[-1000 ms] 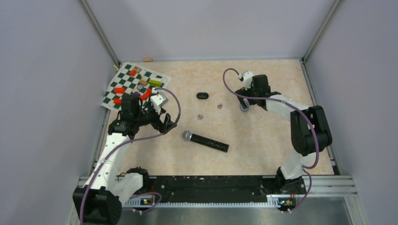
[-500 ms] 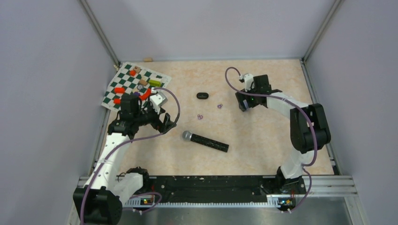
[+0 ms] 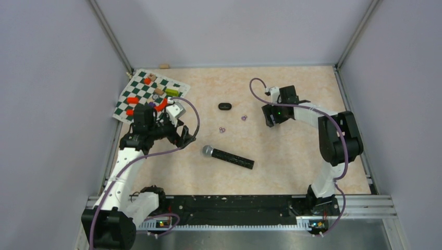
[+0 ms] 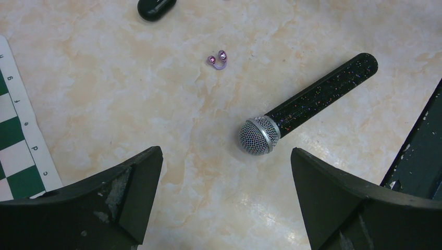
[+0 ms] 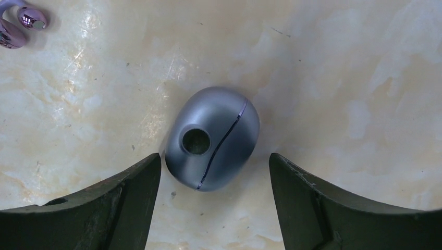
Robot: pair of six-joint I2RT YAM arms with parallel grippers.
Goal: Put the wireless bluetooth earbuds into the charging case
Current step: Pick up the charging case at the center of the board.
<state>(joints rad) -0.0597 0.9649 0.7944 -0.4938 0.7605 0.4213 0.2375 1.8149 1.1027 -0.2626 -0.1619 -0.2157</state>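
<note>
Your right claw (image 5: 213,160) stands parted astride the grey charging case (image 5: 211,143) on the table (image 5: 339,62), unclamped; your left claw (image 4: 225,153) gapes empty over the microphone (image 4: 307,101); one purple earbud (image 5: 21,26) lies near the case, the second purple earbud (image 4: 217,60) near the microphone's head.

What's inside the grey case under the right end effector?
Nothing shows: the grey case lies shut on the table, only its seam and a round dimple visible. Its inside is hidden. A purple earbud lies outside it.
</note>
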